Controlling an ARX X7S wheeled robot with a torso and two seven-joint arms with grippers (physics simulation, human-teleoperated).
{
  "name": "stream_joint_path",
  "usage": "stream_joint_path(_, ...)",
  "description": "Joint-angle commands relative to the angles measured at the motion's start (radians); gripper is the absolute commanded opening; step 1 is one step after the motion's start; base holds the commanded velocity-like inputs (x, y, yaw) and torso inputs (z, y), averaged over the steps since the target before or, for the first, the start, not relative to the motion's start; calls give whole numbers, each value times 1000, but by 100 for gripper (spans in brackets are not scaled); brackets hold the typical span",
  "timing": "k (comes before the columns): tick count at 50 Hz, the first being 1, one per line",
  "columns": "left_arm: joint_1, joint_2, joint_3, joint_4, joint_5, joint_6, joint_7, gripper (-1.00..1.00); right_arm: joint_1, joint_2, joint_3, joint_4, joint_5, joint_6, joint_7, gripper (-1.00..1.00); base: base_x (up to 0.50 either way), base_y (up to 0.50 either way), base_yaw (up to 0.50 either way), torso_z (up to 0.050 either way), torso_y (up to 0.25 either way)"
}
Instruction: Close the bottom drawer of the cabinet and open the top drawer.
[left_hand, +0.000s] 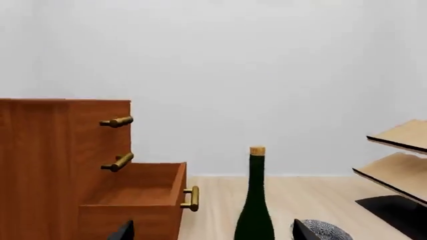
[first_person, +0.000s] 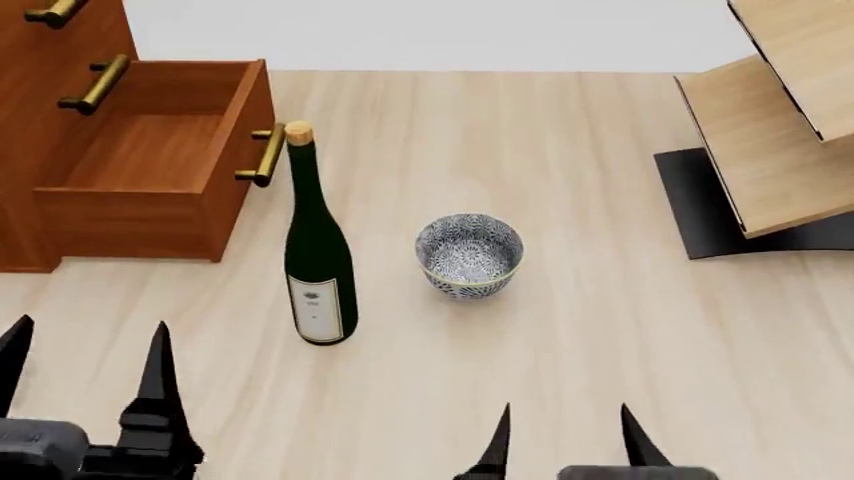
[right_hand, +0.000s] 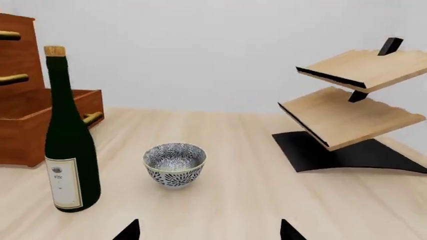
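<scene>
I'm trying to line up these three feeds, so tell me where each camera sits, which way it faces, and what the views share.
Left wrist: low by the left gripper, facing the reddish-brown wood cabinet, its open bottom drawer; jaw tips show.
Head: high up, looking down on the pale wooden tabletop; left gripper and right gripper both show.
Right wrist: low by the right gripper, facing the pale wooden tiered rack; jaw tips show.
Shared: dark green corked bottle, blue-patterned bowl.

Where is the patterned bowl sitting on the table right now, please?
In the head view the bowl stands near the middle of the table, just right of the upright green bottle and well left of the pale wooden rack.
</scene>
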Motion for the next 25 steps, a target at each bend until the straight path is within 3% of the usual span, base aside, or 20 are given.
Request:
stream_joint_path(1, -287, -101, -40, 279, -86, -334, -12, 100, 94, 36, 33, -152, 39, 180, 20, 100, 0, 0, 0, 0, 0)
stream_joint_path(7, -374, -114, -64, 327, -125, -420, -24, 100, 105, 43, 35, -181, 48, 216, 27, 100, 0, 0, 0, 0, 0)
stream_joint_path(8, -524, -148, -120, 413, -197, -570, -48, 100, 158, 59, 45, -231, 48, 303, 37, 100, 0, 0, 0, 0, 0)
stream_joint_path(9, -569, -154, -123, 423, -206, -619, -50, 100, 165, 61, 46, -239, 51, 316, 38, 100, 0, 0, 0, 0, 0)
stream_joint_path(25, -753, -181, -133, 466, -264, -794, -84, 100, 222, 75, 61, -300, 85, 402, 47, 100, 0, 0, 0, 0, 0)
